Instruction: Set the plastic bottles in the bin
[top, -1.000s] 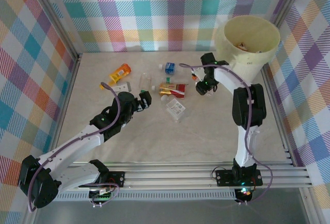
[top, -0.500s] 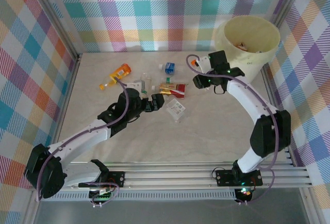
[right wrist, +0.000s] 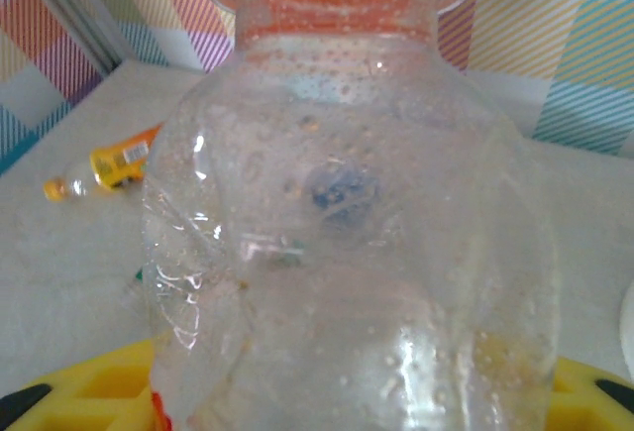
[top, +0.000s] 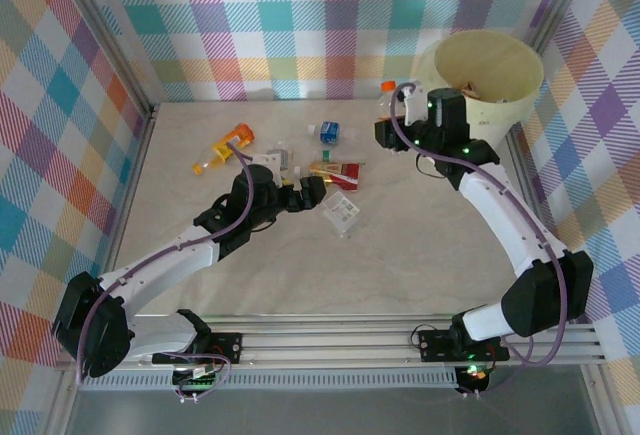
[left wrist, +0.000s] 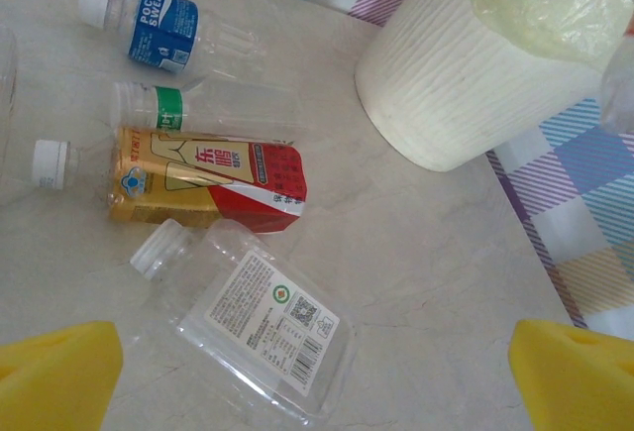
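My right gripper [top: 394, 123] is shut on a clear, dented bottle [top: 391, 100] with an orange cap, held in the air just left of the cream bin [top: 497, 117]. The same bottle [right wrist: 347, 233] stands upright between my yellow fingers [right wrist: 89, 391]. My left gripper [top: 318, 187] is open and well above the table; in its view the fingertips [left wrist: 54, 377] frame a flat clear bottle [left wrist: 253, 317] lying below, without touching it. Beyond lie a red-and-gold labelled bottle [left wrist: 208, 178], a green-banded clear one [left wrist: 198, 106] and a blue-labelled one [left wrist: 163, 35].
An orange bottle [top: 225, 147] lies at the far left of the table. The bin's ribbed wall [left wrist: 446, 84] rises at the back right, with a few bottles inside. Checked walls and metal rails [top: 530, 225] close in the table.
The right arm has lifted its bottle off the table and swung it up and back beside the bin. The left arm has reached right, over the flat clear bottle.
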You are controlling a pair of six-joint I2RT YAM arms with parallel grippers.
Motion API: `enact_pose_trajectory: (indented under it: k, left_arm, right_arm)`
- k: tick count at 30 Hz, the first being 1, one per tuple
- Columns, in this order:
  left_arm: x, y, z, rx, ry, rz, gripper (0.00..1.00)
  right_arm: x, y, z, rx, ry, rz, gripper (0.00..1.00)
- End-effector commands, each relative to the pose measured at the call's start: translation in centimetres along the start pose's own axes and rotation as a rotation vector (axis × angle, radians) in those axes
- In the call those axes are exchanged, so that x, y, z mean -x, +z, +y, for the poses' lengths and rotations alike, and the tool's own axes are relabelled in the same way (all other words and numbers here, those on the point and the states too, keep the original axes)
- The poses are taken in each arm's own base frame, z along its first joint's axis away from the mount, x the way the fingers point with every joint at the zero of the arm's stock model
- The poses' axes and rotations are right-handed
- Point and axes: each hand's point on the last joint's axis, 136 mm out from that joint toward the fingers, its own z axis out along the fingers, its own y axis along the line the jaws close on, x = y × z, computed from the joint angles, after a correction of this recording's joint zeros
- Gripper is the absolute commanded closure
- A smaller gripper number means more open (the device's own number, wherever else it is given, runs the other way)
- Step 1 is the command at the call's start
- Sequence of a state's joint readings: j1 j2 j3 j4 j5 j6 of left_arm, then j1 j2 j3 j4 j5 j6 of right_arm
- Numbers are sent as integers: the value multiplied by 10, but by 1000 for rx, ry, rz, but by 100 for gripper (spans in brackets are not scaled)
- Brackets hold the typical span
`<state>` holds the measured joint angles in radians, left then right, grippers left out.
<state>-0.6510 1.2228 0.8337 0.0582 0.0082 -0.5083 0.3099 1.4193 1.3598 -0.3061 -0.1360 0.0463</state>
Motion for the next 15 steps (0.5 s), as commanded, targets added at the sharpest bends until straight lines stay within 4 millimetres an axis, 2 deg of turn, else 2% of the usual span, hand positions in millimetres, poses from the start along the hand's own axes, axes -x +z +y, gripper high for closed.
enact_pose_trajectory:
  k: [1,5,8,15]
  left_arm:
    - [13,-6,-4,-2,-13,-38,0]
    - [14,-12,2,24,-10,-54,0]
    - [15,-15,4,31,-11,-65,0]
    - [16,-19,8,54,-13,-75,0]
  right_arm:
    - [72,-24,-11,-13,26,-223,81]
    - [97,-30,-36,-56,52,-270,81]
    - [109,-36,-64,-105,112,-302,80]
    - [122,-47,-153,-229,340,-375,78]
